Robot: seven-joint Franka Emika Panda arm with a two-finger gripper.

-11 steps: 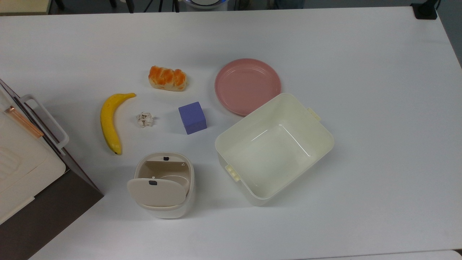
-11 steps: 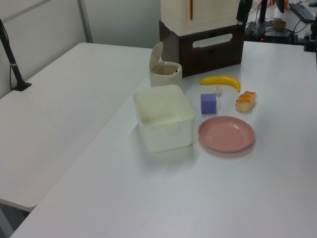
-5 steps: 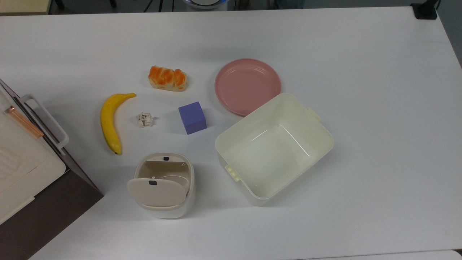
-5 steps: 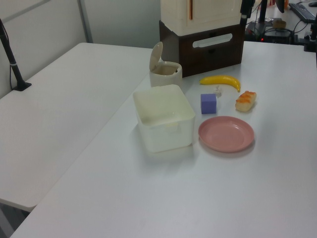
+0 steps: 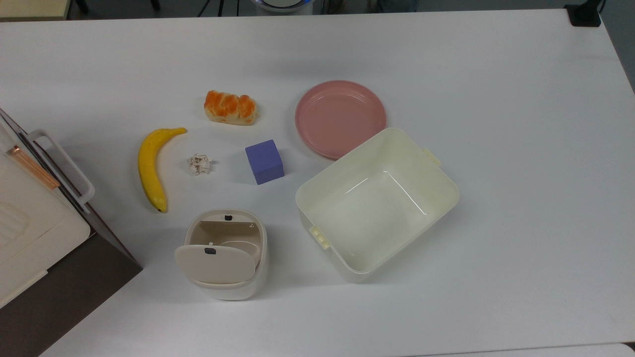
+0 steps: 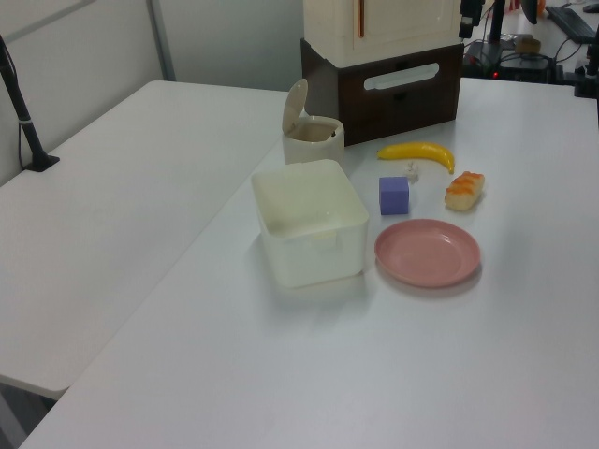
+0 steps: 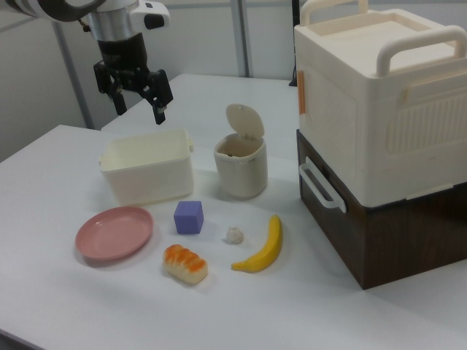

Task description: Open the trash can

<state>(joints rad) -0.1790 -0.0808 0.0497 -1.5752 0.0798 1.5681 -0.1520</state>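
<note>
White counter [image 5: 521,148] carries everything. Trash can [image 5: 227,255] stands with lid [image 5: 216,264] flipped up, near the top view's lower left, beside cream tub [image 5: 377,201]. Tool [image 7: 139,102] hangs in air above the tub in the right view, fingers [image 7: 159,109] spread, holding nothing

A white desk [image 6: 309,365] under even indoor light fills the foreground, with a 2nd white table [image 6: 112,196] set just beside it on the left view's left and a black pole [image 6: 21,112] clamped at that table's far edge. Pale wall panels [image 7: 197,36] with grey upright frames [image 6: 159,39] close off the room behind. At the left view's top right, dark equipment and cables [image 6: 524,37] sit at the desk's far end.
</note>
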